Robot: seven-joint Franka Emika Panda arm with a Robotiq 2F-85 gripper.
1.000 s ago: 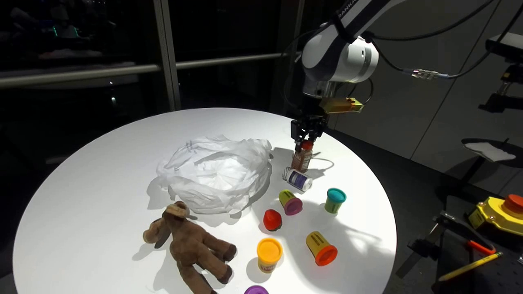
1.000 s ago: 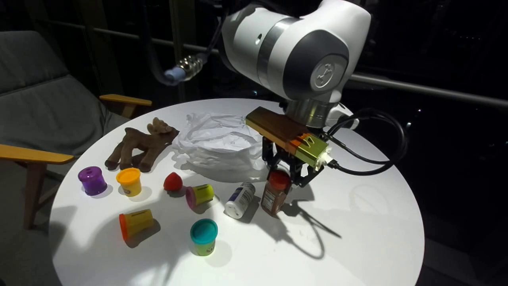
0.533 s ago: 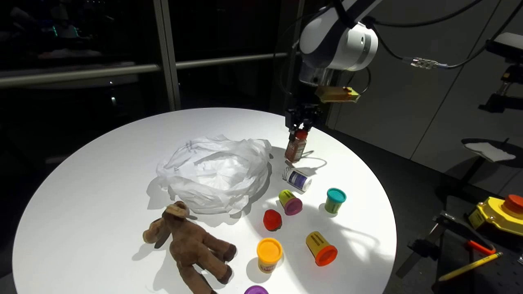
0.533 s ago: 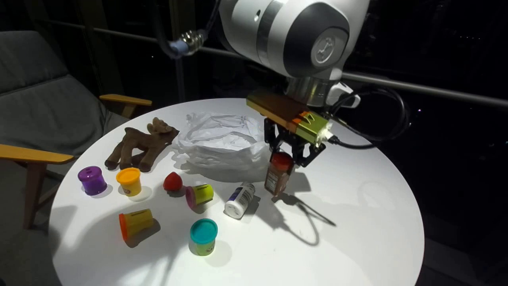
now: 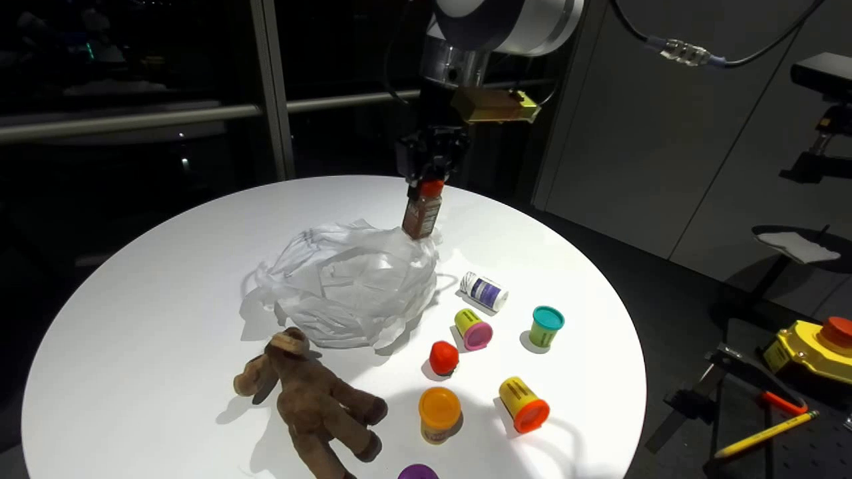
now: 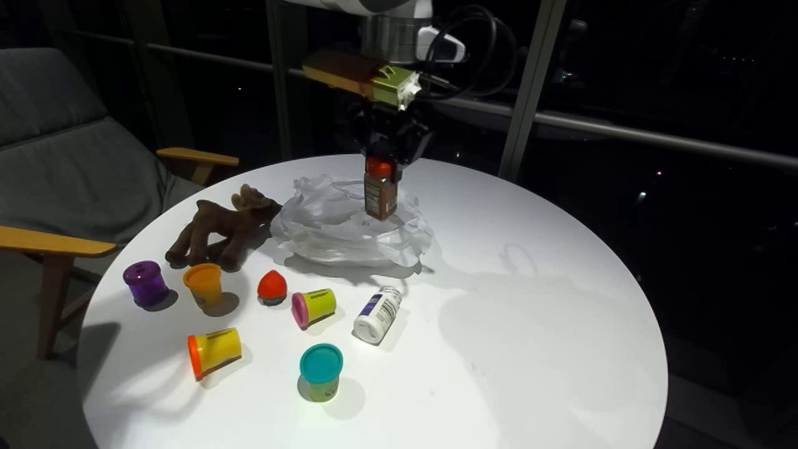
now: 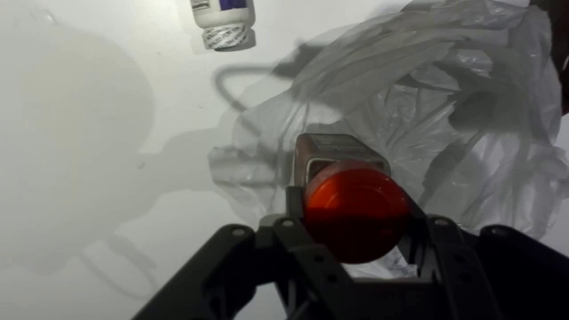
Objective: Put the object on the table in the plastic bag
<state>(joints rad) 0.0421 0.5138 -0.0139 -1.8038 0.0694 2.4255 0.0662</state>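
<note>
Toward six o'clock in the wrist view, closest to the lens, my gripper (image 7: 354, 209) is clamped on the red-capped bottle (image 6: 380, 196), one jaw on either side of its top, holding it off the table (image 7: 89, 133). Just past it, an edge of the plastic bag (image 7: 418, 106) lies below the bottle's base, with the open hollow toward two o'clock; whether base and film touch, I can't tell. I judge this to be the carry, near its end: the pick is done, the drop isn't. Next calls for a short slide toward two o'clock, base over that hollow, then lower and let go. Releasing here would probably tip it off the rim. The film looks flimsy, so I'd keep enough height not to drag it. Farther out, at eleven o'clock, a white bottle (image 7: 222, 18) lies on its side. In an exterior view, a brown plush toy (image 5: 313, 399) lies at the bag's seven o'clock.
</note>
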